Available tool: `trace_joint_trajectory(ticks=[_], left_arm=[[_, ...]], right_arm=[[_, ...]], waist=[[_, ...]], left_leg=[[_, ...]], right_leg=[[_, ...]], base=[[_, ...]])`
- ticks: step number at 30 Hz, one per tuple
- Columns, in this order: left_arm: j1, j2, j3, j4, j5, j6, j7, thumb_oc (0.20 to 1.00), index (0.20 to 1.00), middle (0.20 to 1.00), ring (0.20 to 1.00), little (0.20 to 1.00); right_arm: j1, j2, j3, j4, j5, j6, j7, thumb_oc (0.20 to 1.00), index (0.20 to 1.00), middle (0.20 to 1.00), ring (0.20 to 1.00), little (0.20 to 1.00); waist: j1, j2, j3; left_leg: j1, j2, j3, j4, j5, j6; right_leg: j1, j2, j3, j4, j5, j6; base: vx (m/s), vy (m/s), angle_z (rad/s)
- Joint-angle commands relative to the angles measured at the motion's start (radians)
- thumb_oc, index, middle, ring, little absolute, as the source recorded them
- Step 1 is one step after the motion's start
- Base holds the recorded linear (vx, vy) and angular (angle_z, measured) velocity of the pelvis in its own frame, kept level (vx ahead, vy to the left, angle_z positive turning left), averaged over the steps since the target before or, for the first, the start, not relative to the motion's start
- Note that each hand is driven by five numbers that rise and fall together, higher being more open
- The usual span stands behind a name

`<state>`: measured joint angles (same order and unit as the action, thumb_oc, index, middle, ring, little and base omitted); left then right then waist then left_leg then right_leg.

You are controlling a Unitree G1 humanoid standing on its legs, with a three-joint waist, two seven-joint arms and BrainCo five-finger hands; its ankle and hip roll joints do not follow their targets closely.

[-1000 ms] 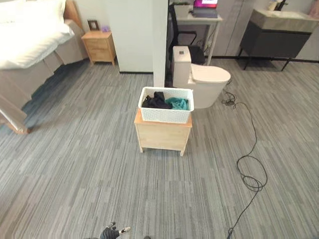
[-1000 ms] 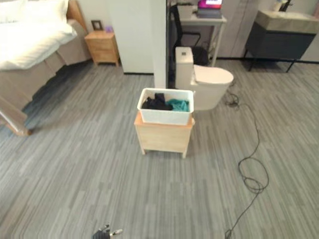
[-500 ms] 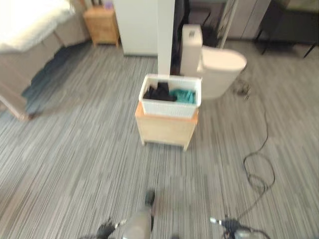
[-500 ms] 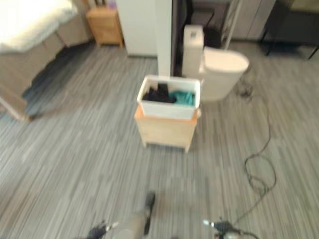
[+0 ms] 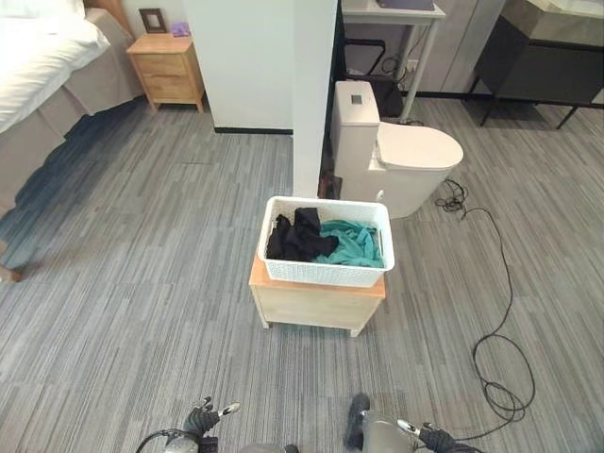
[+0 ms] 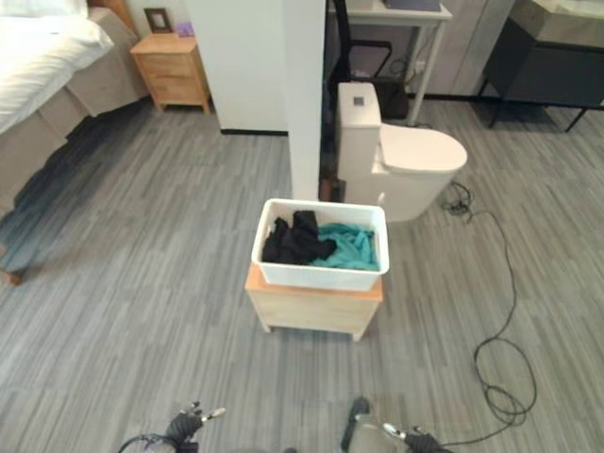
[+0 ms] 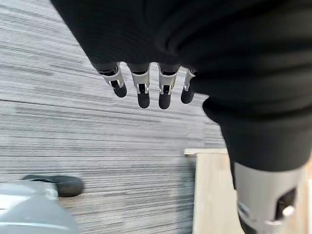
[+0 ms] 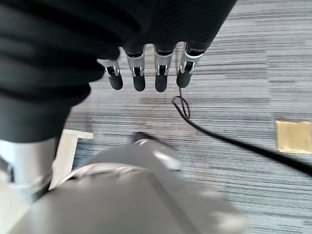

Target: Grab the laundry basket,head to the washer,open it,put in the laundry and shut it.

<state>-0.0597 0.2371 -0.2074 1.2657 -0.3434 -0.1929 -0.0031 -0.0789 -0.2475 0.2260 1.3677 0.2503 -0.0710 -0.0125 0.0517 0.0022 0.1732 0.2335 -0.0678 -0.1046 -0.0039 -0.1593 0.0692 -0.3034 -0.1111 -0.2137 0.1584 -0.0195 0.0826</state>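
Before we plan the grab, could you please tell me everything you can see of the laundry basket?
The basket is white and rectangular, with perforated, lattice-like walls that look like plastic and a smooth rim. It sits upright on a small wooden stand, overhanging it slightly on the robot's right. Inside lie dark clothes on the left and a teal garment on the right. A toilet stands behind it. Neither hand touches it.

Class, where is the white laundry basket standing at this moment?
In the left eye view, the white laundry basket sits mid-frame atop a small wooden cabinet, just in front of the white pillar, with the toilet behind to its right.
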Motion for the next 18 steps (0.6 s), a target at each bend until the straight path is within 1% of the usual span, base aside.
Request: trace_joint_trajectory(ticks=[1,2,3,4,5,6,7,8,9,10,11,12,13,14,15,16,17,18], left_arm=[[0.005,0.017,-0.004,-0.028,0.022,-0.028,0.006,1.000,1.000,1.000,1.000,1.000],[-0.002,0.013,-0.015,-0.029,0.035,-0.026,0.005,1.000,1.000,1.000,1.000,1.000],[-0.003,0.008,-0.020,-0.027,0.035,-0.028,0.007,1.000,1.000,1.000,1.000,1.000],[-0.002,0.008,-0.020,-0.027,0.035,-0.028,0.007,1.000,1.000,1.000,1.000,1.000],[-0.016,0.003,-0.025,-0.024,0.040,-0.029,0.010,1.000,1.000,1.000,1.000,1.000],[-0.020,0.002,-0.028,-0.020,0.042,-0.029,0.014,1.000,1.000,1.000,1.000,1.000],[-0.020,0.002,-0.028,-0.020,0.042,-0.029,0.014,1.000,1.000,1.000,1.000,1.000],[-0.021,-0.002,-0.029,-0.018,0.040,-0.030,0.015,1.000,1.000,1.000,1.000,1.000],[-0.023,-0.007,-0.028,-0.018,0.035,-0.032,0.019,1.000,1.000,1.000,1.000,1.000],[-0.025,-0.007,-0.030,-0.023,0.027,-0.032,0.022,1.000,1.000,1.000,1.000,1.000],[-0.023,-0.009,-0.030,-0.031,0.020,-0.031,0.021,1.000,1.000,1.000,1.000,1.000],[-0.022,-0.009,-0.023,-0.046,-0.001,-0.033,0.030,1.000,1.000,1.000,1.000,1.000],[-0.022,-0.009,-0.023,-0.046,-0.001,-0.033,0.030,1.000,1.000,1.000,1.000,1.000],[-0.021,-0.012,-0.009,-0.063,-0.032,-0.041,0.046,1.000,1.000,1.000,1.000,1.000],[-0.018,-0.011,0.006,-0.082,-0.062,-0.051,0.066,1.000,1.000,1.000,1.000,1.000],[-0.010,-0.009,0.014,-0.108,-0.083,-0.055,0.073,1.000,1.000,1.000,1.000,1.000],[0.017,-0.017,0.033,-0.131,-0.115,-0.059,0.084,1.000,1.000,1.000,1.000,1.000],[0.017,-0.017,0.033,-0.131,-0.115,-0.059,0.084,1.000,1.000,1.000,1.000,1.000]], right_arm=[[0.016,-0.013,-0.002,0.048,-0.015,0.008,0.003,1.000,1.000,1.000,1.000,1.000],[0.040,-0.020,-0.016,0.051,-0.004,0.004,0.002,1.000,1.000,1.000,1.000,1.000],[0.051,-0.022,-0.022,0.053,0.001,0.002,0.002,1.000,1.000,1.000,1.000,1.000],[0.051,-0.023,-0.022,0.053,0.001,0.002,0.002,1.000,1.000,1.000,1.000,1.000],[0.069,-0.031,-0.037,0.055,0.013,0.000,0.003,1.000,1.000,1.000,1.000,1.000],[0.075,-0.033,-0.036,0.059,0.012,0.000,0.002,1.000,1.000,1.000,1.000,1.000],[0.075,-0.034,-0.036,0.059,0.012,0.000,0.002,1.000,1.000,1.000,1.000,1.000],[0.077,-0.034,-0.033,0.065,0.008,0.002,0.000,1.000,1.000,1.000,1.000,1.000],[0.076,-0.037,-0.032,0.070,0.008,0.001,-0.004,1.000,1.000,1.000,1.000,1.000],[0.076,-0.039,-0.033,0.069,0.016,-0.001,-0.008,1.000,1.000,1.000,1.000,1.000],[0.075,-0.042,-0.032,0.065,0.025,-0.003,-0.012,1.000,1.000,1.000,1.000,1.000],[0.061,-0.050,-0.030,0.054,0.041,-0.013,-0.022,1.000,1.000,1.000,1.000,1.000],[0.060,-0.050,-0.030,0.054,0.041,-0.013,-0.022,1.000,1.000,1.000,1.000,1.000],[0.046,-0.056,-0.038,0.047,0.058,-0.017,-0.043,1.000,1.000,1.000,1.000,1.000],[0.030,-0.066,-0.055,0.041,0.073,-0.026,-0.066,1.000,1.000,1.000,1.000,1.000],[0.022,-0.074,-0.069,0.036,0.090,-0.031,-0.077,1.000,1.000,1.000,1.000,1.000],[-0.006,-0.084,-0.094,0.017,0.128,-0.043,-0.095,1.000,1.000,1.000,1.000,1.000],[-0.006,-0.085,-0.094,0.016,0.128,-0.043,-0.095,1.000,1.000,1.000,1.000,1.000]], waist=[[0.004,-0.034,-0.009],[-0.006,-0.053,-0.028],[-0.015,-0.057,-0.038],[-0.016,-0.055,-0.037],[-0.034,-0.057,-0.058],[-0.041,-0.054,-0.065],[-0.042,-0.053,-0.065],[-0.043,-0.050,-0.072],[-0.045,-0.045,-0.079],[-0.045,-0.049,-0.077],[-0.044,-0.056,-0.071],[-0.027,-0.069,-0.056],[-0.028,-0.068,-0.057],[-0.016,-0.088,-0.044],[0.000,-0.095,-0.037],[0.010,-0.085,-0.036],[0.030,-0.057,-0.038],[0.033,-0.057,-0.036]], left_leg=[[-0.076,-0.008,-0.018,0.039,-0.035,0.011],[-0.055,-0.009,-0.032,0.046,-0.065,0.003],[-0.042,0.001,-0.038,0.043,-0.075,-0.004],[-0.041,0.002,-0.039,0.043,-0.076,-0.004],[-0.020,0.033,-0.053,0.051,-0.094,-0.029],[-0.015,0.053,-0.055,0.061,-0.101,-0.044],[-0.015,0.055,-0.056,0.062,-0.102,-0.044],[-0.012,0.074,-0.049,0.078,-0.101,-0.061],[-0.027,0.096,-0.038,0.127,-0.072,-0.085],[-0.065,0.106,-0.034,0.220,-0.021,-0.109],[-0.122,0.109,-0.034,0.324,0.000,-0.112],[-0.199,0.090,-0.065,0.474,0.041,-0.100],[-0.203,0.090,-0.067,0.480,0.039,-0.100],[-0.281,0.091,-0.047,0.448,0.018,-0.081],[-0.297,0.100,-0.028,0.336,0.009,-0.086],[-0.305,0.098,-0.020,0.249,0.039,-0.092],[-0.290,0.120,-0.008,0.120,0.083,-0.108],[-0.285,0.121,-0.004,0.116,0.084,-0.108]], right_leg=[[0.115,-0.014,0.027,-0.171,0.150,0.048],[0.142,-0.003,0.042,-0.188,0.154,0.036],[0.149,0.004,0.058,-0.176,0.158,0.027],[0.151,0.005,0.058,-0.176,0.157,0.026],[0.158,0.024,0.086,-0.136,0.136,0.009],[0.158,0.034,0.087,-0.117,0.117,-0.001],[0.158,0.035,0.085,-0.115,0.115,-0.001],[0.168,0.039,0.072,-0.111,0.098,-0.010],[0.192,0.048,0.054,-0.118,0.083,-0.022],[0.220,0.058,0.060,-0.131,0.074,-0.033],[0.241,0.064,0.063,-0.144,0.067,-0.044],[0.279,0.083,0.086,-0.167,0.054,-0.069],[0.278,0.084,0.085,-0.167,0.055,-0.069],[0.304,0.066,0.085,-0.182,0.041,-0.069],[0.327,0.056,0.095,-0.200,0.033,-0.061],[0.338,0.059,0.090,-0.207,0.031,-0.057],[0.360,0.073,0.104,-0.205,0.020,-0.052],[0.362,0.073,0.107,-0.205,0.020,-0.052]], base=[[0.40,-0.153,0.58],[0.43,-0.190,0.71],[0.33,-0.153,0.72],[0.36,-0.190,0.77],[0.34,-0.203,0.58],[0.34,-0.204,0.41],[0.19,-0.136,0.06],[0.18,-0.144,0.10],[0.23,-0.220,0.26],[0.16,-0.203,0.30],[0.13,-0.234,0.27],[0.07,-0.154,-0.09],[0.12,-0.158,-0.64],[0.13,-0.041,-0.58],[0.17,-0.019,-0.34],[0.16,0.098,0.18],[0.10,0.088,-0.04],[0.13,0.094,-0.36]])
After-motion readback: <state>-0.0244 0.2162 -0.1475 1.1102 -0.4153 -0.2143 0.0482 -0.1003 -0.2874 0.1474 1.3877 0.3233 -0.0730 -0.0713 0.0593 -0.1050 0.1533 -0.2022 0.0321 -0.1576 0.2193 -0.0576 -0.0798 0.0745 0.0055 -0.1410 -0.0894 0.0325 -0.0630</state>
